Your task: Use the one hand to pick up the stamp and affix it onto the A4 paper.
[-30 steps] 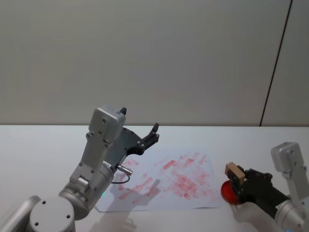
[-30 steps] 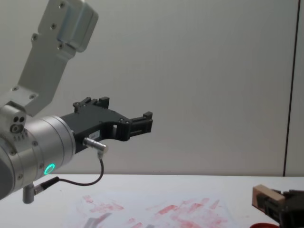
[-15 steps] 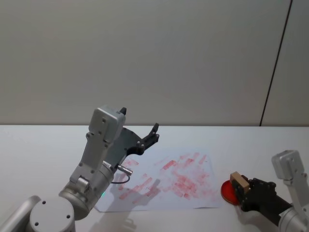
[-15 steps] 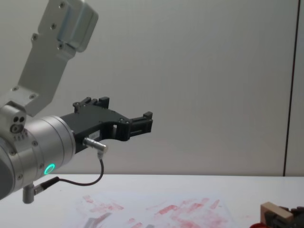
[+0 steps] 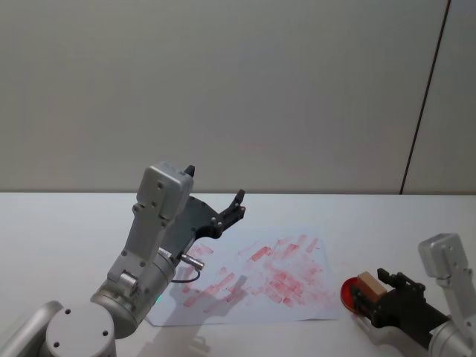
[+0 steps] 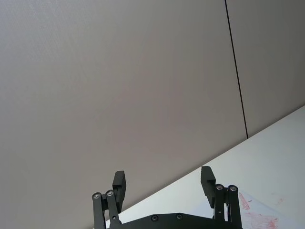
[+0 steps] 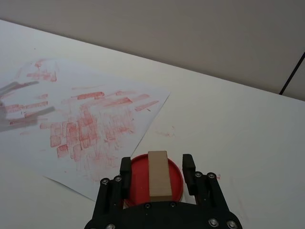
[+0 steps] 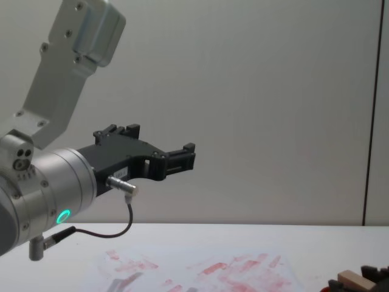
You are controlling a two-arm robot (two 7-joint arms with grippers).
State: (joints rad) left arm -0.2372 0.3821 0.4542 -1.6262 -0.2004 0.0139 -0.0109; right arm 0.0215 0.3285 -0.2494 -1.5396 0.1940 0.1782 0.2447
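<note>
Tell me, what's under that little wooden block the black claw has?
Under the stamp, between the right gripper's open fingers, lies a red round pad, right beside the A4 paper. The stamp's underside and the pad's middle are covered. The left gripper hangs above the paper.

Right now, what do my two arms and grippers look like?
Both arms are silver-grey with boxy wrist housings. The left gripper and the right gripper are black, two-fingered and blocky, with visible screws. The left arm has a green ring light and a thin dark cable.
</note>
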